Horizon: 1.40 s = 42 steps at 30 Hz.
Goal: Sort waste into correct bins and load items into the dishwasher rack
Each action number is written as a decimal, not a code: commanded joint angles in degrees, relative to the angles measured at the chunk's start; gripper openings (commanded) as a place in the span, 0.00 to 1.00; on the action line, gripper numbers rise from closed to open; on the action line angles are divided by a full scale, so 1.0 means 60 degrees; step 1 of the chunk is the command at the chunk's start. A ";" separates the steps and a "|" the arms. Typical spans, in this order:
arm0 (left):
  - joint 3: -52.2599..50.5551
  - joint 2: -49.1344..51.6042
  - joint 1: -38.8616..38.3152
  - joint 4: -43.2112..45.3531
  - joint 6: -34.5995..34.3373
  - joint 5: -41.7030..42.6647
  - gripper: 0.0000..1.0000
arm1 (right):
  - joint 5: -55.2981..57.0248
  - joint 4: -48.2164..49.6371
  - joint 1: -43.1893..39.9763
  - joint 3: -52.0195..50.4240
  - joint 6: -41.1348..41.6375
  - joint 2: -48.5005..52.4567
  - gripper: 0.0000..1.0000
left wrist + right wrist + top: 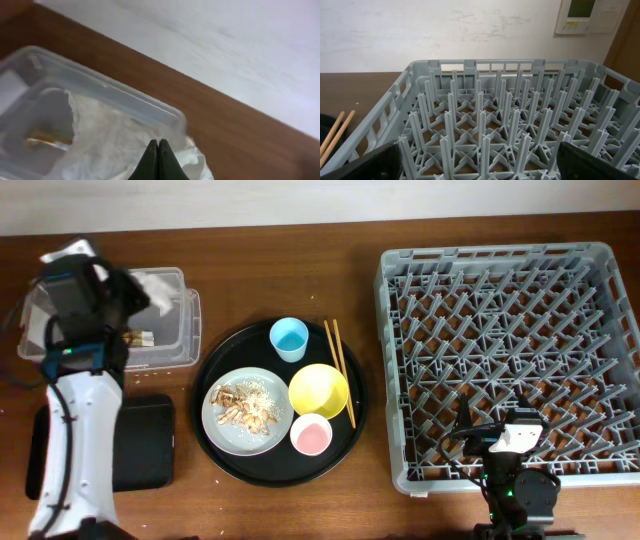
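My left gripper [133, 292] hangs over the clear plastic tub [172, 348], fingers shut tip to tip [158, 142]. A crumpled white paper wrapper [115, 135] hangs from them above the tub [100, 82]. On the round black tray [225, 360] stand a light-blue cup [289, 338], a yellow bowl [318, 390], a pink cup [311, 434] and a grey plate [222, 430] bearing food scraps [245, 405]. Chopsticks [338, 370] lie beside the bowl. My right gripper [480, 165] stands open at the near rim of the grey dishwasher rack [500, 258].
A shallow black rectangular tray [145, 445] sits at the front left, partly under my left arm. A small brown scrap [47, 140] rests on the tub's floor. The rack's upright pegs [495, 120] fill the right wrist view, with the chopsticks [335, 135] at its left edge.
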 commanded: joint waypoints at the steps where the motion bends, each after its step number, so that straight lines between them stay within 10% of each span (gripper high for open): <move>1: 0.0138 0.1045 0.0645 0.0342 -0.0295 -0.0357 0.43 | 0.0055 -0.0029 -0.0062 -0.0080 -0.0029 -0.0062 0.99; 7: 0.0138 0.1173 0.0845 0.0353 -0.0295 0.0433 0.68 | 0.0055 -0.0029 -0.0062 -0.0080 -0.0029 -0.0062 0.99; 12: 0.0138 -0.0197 0.0841 -0.0066 -0.0291 0.5526 0.72 | 0.0055 -0.0029 -0.0062 -0.0080 -0.0029 -0.0062 0.99; 16: 0.0127 -0.0459 0.0794 -0.3100 -0.0251 0.8765 0.76 | 0.0055 -0.0029 -0.0062 -0.0080 -0.0029 -0.0062 0.99; 20: 0.0029 -0.0459 -0.0656 -0.6339 0.1829 0.7934 0.61 | 0.0055 -0.0029 -0.0062 -0.0080 -0.0029 -0.0062 0.99; 24: 0.0029 -0.0459 -0.2834 -0.7085 0.1821 0.4186 0.52 | 0.0055 -0.0029 -0.0062 -0.0080 -0.0029 -0.0062 0.99; 28: 0.0040 -0.0463 -0.2295 -0.7114 0.0306 0.0160 0.49 | 0.0055 -0.0029 -0.0062 -0.0080 -0.0029 -0.0062 0.99; 29: 0.0040 -0.0463 -0.2036 -0.7162 0.0113 -0.0120 0.59 | 0.0058 -0.0029 -0.0062 -0.0080 -0.0029 -0.0062 0.99; 30: 0.0040 -0.0463 -0.1494 -0.7257 0.0055 -0.0149 0.99 | 0.0055 -0.0029 -0.0062 -0.0080 -0.0029 -0.0062 0.99; 42: 0.0040 -0.0463 -0.0138 -0.7501 0.0058 -0.0331 1.00 | -0.2036 0.0295 -0.0062 -0.0080 0.1443 -0.0062 0.99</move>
